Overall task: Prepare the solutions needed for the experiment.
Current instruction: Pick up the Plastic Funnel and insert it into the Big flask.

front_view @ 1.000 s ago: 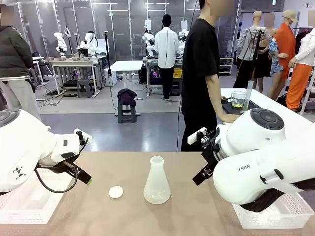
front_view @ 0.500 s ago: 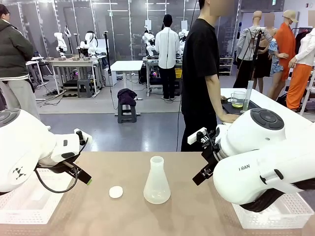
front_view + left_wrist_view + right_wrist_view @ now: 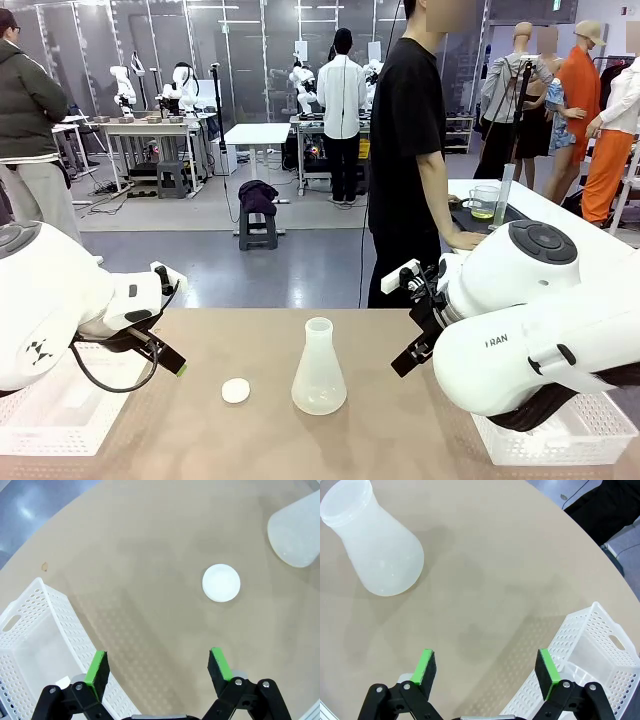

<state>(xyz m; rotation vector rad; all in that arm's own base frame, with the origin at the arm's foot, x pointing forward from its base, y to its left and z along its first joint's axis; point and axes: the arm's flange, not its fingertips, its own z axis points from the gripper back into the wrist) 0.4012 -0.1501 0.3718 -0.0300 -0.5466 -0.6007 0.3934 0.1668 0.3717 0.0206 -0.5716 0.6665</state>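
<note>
An empty translucent conical flask [image 3: 319, 371] stands upright mid-table, with a small white round cap [image 3: 235, 390] lying to its left. The solutions show as pale yellow liquid in a clear beaker [image 3: 484, 206] on a separate white table behind, where a person in black rests a hand [image 3: 466, 240]. My left gripper [image 3: 176, 365] hovers left of the cap, open and holding nothing. In the left wrist view the left gripper [image 3: 158, 666] is open above bare tabletop, short of the cap [image 3: 221, 582] and flask [image 3: 295, 532]. My right gripper [image 3: 487, 668] is open, with the flask [image 3: 375, 545] off to one side.
White perforated baskets sit at the near left [image 3: 50, 415] and near right [image 3: 560, 438] of the tan table; the left wrist view shows the left basket [image 3: 35, 640] and the right wrist view the right basket [image 3: 592, 650]. A tall clear cylinder [image 3: 504, 198] stands by the beaker.
</note>
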